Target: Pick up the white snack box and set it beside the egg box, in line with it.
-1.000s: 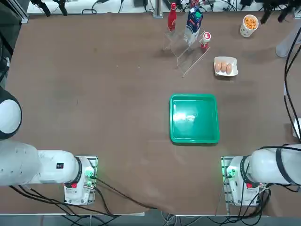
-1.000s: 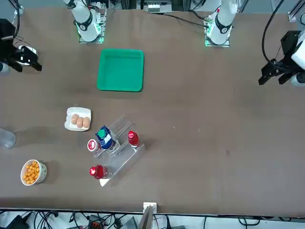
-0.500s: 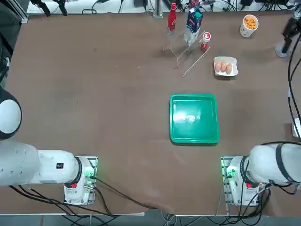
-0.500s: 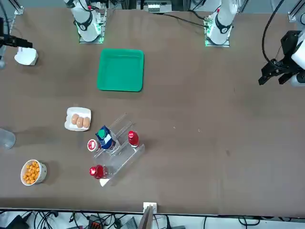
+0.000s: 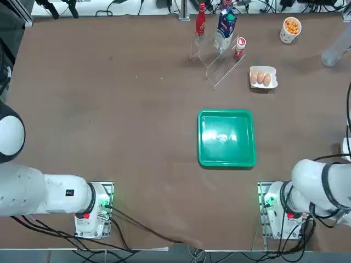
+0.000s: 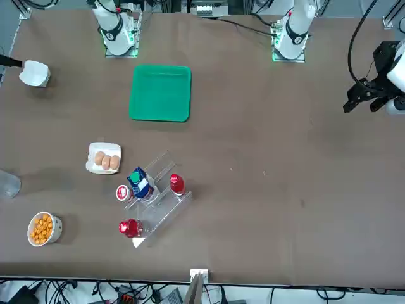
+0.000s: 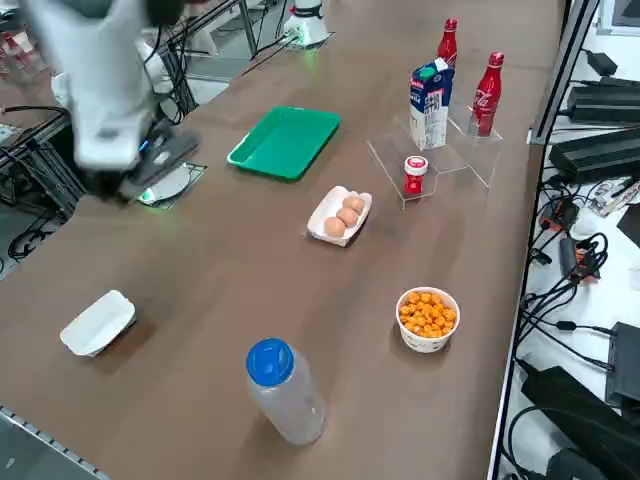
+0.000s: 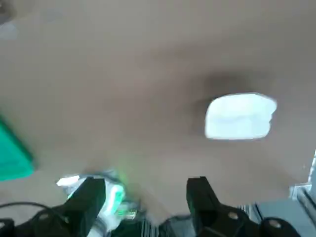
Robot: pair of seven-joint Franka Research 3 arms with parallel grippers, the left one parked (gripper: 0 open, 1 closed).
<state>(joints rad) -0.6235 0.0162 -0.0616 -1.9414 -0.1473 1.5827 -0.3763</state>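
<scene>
The white snack box lies near the table's right edge, level with the green tray; it also shows as the snack box and the snack box. Further up the table, beyond the tray's far right corner, sits the egg box, egg box, with brown eggs in it. My right gripper hangs above the table, short of the snack box and off to one side of it. It is open with nothing between its fingers. My right arm is blurred in the side view.
A green tray lies mid-table. Behind the egg box stands a clear rack with red bottles and a blue carton. A cup of orange snacks and a clear bottle with a blue cap stand at the far right.
My right gripper has moved off the snack box toward the table's right edge, leaving the box uncovered in the front view. The box and egg box have not moved.
</scene>
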